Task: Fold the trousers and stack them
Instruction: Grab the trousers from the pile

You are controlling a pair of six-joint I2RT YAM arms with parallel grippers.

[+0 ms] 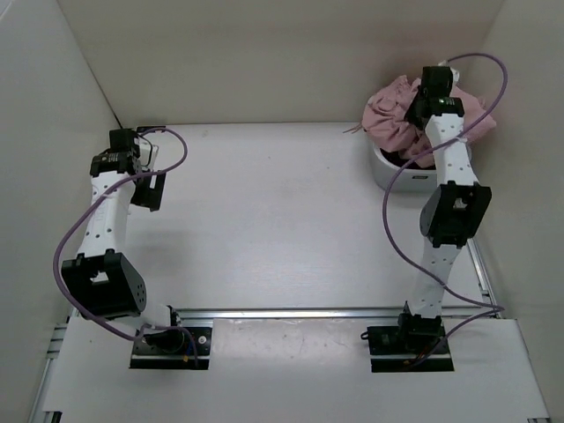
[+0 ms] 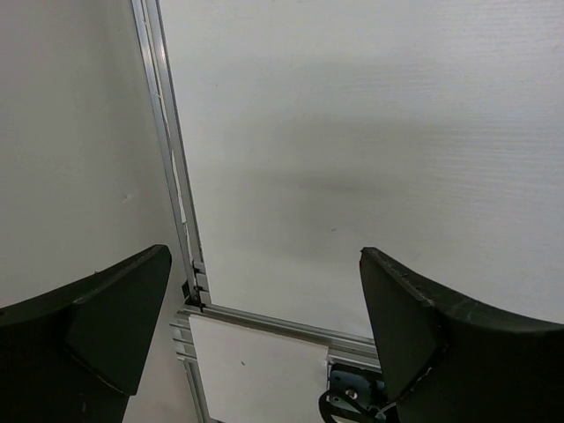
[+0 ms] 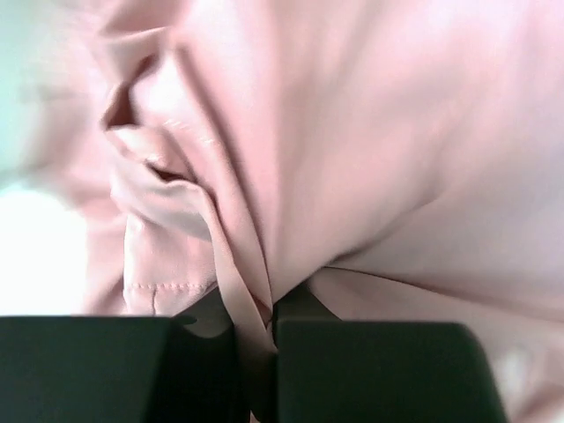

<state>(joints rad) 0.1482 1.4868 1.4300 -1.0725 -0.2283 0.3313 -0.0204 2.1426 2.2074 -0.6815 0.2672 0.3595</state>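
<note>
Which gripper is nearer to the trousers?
Right. The right gripper pinches the trousers at the basket; the left gripper hangs open over the table, far left.

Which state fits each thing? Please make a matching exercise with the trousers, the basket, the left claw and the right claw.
Things:
1. trousers
2. basket
3. left claw
4. right claw

States:
A. open, holding nothing
B. white, at the far right corner
C. shut on pink cloth
D. crumpled in a heap, not folded

Pairs: 1-D, 2-B, 3-A, 4-C
</note>
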